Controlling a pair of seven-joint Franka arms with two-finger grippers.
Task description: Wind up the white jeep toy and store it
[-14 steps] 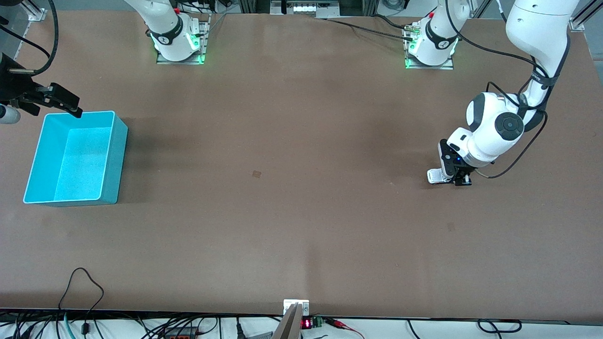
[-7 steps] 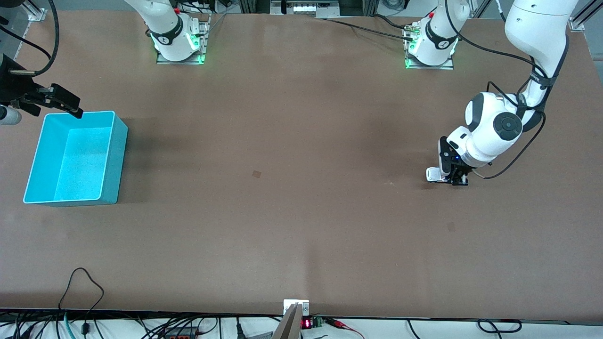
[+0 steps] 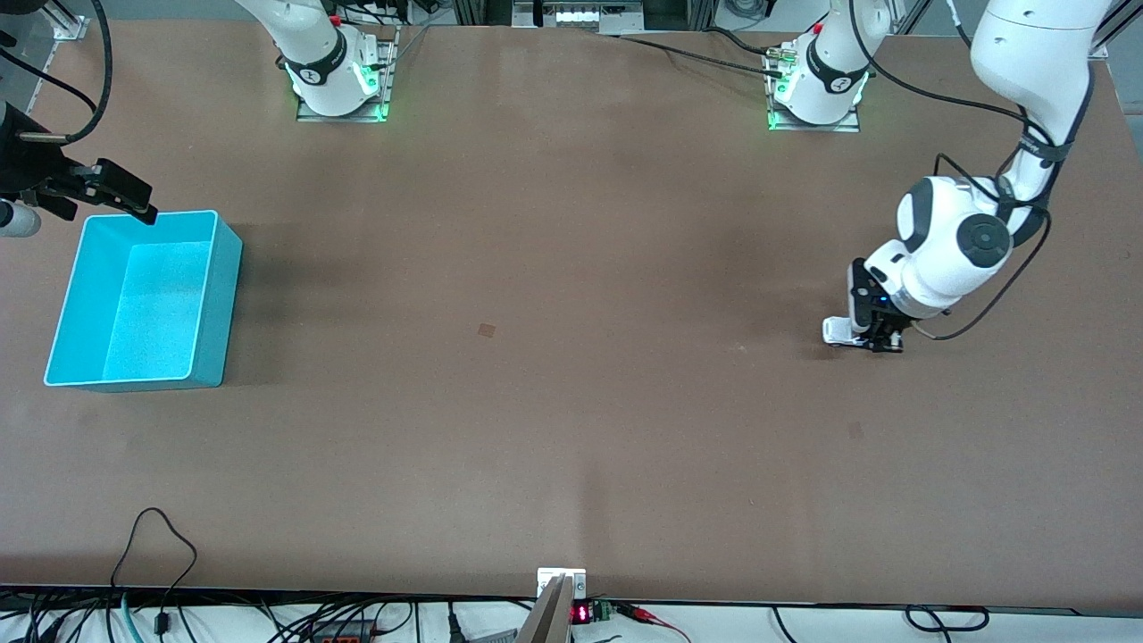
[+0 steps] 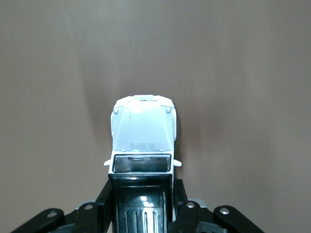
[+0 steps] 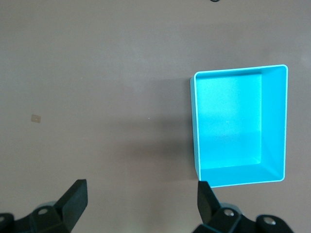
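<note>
Brown table (image 3: pixel 571 402); white jeep toy (image 4: pixel 142 133) shows no legible lettering.

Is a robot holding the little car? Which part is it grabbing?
Yes. The left end effector is shut on the white jeep toy, gripping its black rear sides, down at the table. The right end effector is open over the table, holding nothing.

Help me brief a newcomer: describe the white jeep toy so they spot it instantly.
Look to the left arm's end of the brown table, where the left gripper is shut on the white jeep toy down at the tabletop. It is tiny and white with a black rear, far from the cyan bin.
</note>
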